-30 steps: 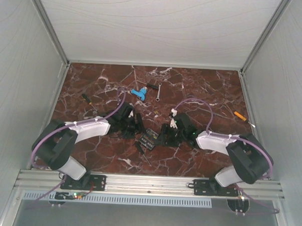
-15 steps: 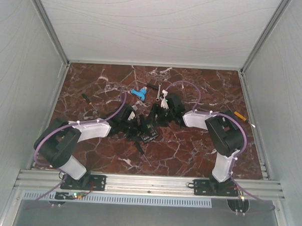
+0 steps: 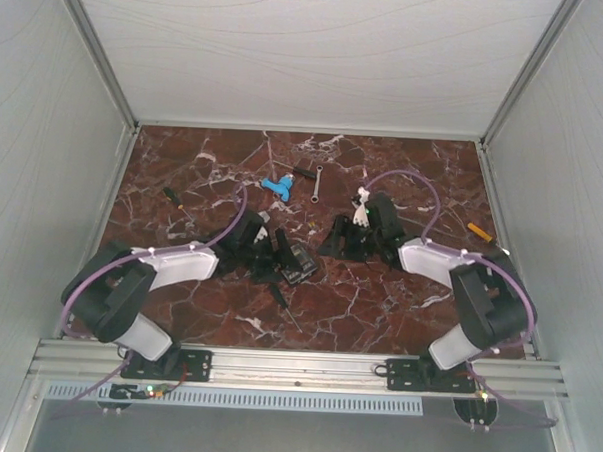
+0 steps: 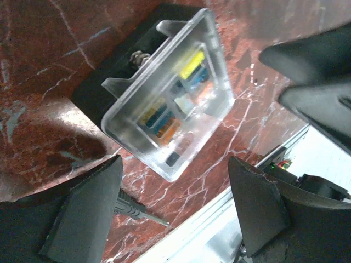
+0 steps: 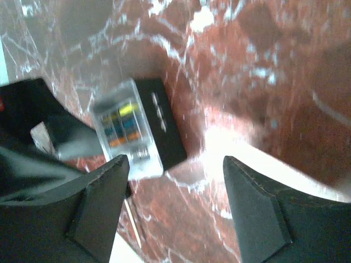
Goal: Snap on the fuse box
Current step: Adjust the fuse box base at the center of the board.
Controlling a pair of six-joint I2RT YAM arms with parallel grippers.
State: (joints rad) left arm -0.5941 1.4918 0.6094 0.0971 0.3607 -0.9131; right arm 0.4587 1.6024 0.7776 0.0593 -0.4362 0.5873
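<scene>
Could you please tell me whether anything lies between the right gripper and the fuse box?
Nothing visible does. In the right wrist view, only bare marble lies between the open right gripper and the fuse box. The left gripper sits at the box's far side, not in between.

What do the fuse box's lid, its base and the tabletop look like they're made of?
Clear square lid: glossy transparent plastic, probably; the coloured fuses show through it.
Flat black base: matte plastic, by its dull moulded look.
Red-brown tabletop: polished marble or marble-look laminate; white veins, glare.
</scene>
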